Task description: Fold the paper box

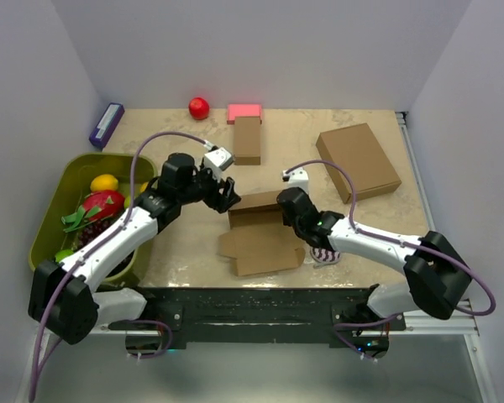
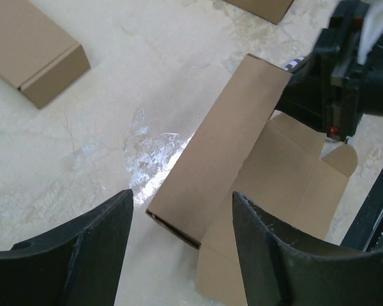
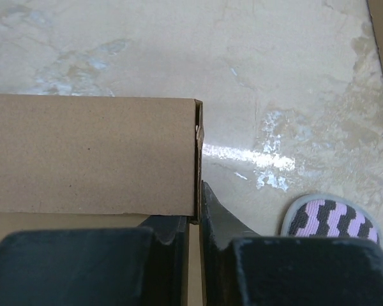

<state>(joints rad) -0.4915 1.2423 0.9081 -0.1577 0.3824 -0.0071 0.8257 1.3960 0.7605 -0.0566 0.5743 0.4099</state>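
Both jaws of your right gripper point(image 3: 200, 213) are pinched narrow on the right end flap of the paper box point(image 1: 260, 239), likely to steady its raised far wall at the middle of the table point(image 1: 302, 134). Your left gripper point(image 2: 182, 201) hovers partly open over the wall's left end, touching nothing. How much flap is caught is hidden.

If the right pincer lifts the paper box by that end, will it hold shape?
Probably floppy: the paper box is thin sheet, with its front flaps lying flat and unlocked. It is likely light, so a push may slide it across the glossy table rather than fold it.
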